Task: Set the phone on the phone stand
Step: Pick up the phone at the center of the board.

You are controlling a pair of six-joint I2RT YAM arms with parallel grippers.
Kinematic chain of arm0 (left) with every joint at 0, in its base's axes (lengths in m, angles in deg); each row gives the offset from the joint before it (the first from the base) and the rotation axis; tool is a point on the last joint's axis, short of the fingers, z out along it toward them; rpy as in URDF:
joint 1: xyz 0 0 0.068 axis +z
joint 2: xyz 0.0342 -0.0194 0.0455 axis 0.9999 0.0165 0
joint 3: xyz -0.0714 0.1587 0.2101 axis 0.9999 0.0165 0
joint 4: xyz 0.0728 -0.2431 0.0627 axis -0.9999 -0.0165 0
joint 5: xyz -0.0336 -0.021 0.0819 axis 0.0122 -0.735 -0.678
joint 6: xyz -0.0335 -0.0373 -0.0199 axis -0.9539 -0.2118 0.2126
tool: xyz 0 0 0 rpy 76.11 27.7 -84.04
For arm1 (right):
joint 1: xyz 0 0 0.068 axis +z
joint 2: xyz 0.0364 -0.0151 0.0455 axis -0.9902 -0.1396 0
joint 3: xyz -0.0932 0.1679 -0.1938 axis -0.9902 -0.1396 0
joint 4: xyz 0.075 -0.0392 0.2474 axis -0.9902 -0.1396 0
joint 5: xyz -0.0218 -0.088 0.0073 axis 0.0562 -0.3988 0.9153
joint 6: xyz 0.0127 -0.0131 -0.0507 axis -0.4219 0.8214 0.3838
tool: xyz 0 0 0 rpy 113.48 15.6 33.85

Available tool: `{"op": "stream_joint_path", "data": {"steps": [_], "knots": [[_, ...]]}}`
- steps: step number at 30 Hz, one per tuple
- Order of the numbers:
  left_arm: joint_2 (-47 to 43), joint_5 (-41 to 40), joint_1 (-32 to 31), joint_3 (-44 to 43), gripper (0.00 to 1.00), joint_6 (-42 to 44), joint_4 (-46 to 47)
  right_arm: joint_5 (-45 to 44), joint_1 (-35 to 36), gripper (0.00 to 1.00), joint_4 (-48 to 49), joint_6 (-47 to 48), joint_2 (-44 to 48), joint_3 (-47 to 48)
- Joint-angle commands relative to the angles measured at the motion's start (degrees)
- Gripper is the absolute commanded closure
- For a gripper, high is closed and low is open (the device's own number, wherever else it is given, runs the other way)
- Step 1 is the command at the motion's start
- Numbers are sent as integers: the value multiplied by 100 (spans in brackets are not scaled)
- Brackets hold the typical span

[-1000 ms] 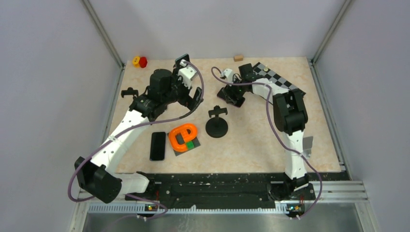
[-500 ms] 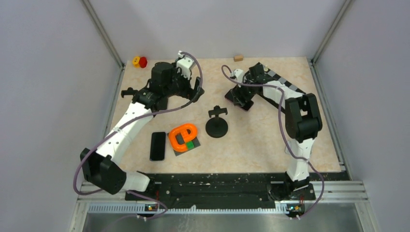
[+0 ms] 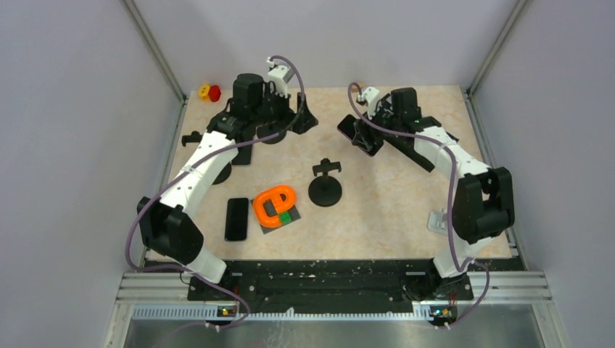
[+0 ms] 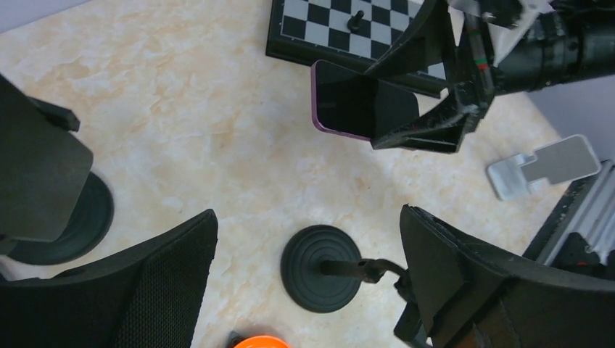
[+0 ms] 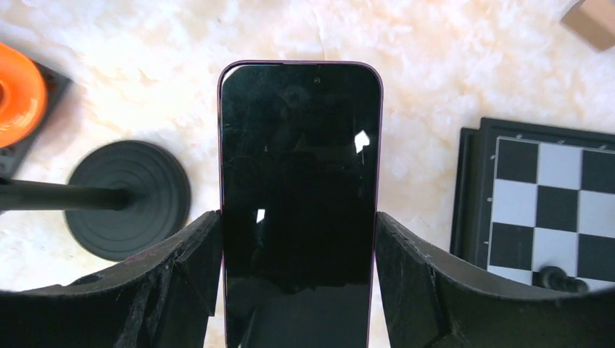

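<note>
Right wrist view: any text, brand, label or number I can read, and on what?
No readable text in this view.
phone: screen dark, no logo, words or numbers showing.
chessboard: plain squares only, no letters or numbers visible.

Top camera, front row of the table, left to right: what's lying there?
black phone → orange ring toy → black round-base stand → silver phone stand
</note>
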Motion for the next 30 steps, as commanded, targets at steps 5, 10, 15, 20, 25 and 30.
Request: {"op": "stream_joint_path", "data": {"steps": [5,10,15,20,25,30], "knots": [[720,600,-88,-948,5,-1288,240,642,-27,77,867,-586,1455,-237],[1240,914,-321,-1538,6,-1768,145,908,-31,77,1041,-922,1752,-333],[1537,1131,-477,-1861,8,-2322,325,1027,-28,77,1167,-1086,1825,-441],[1803,1268,-568,-1922,14,-2706,415,1097,-30,77,1259,-1169,1879,-532],[1983,1409,-606,-1756,23,-3138,617,1130,-27,77,1355,-1237,1908,-609],[2064,1529,-628,-1663,38,-3363,863,1141,-31,77,1433,-1272,1933,-708]]}}
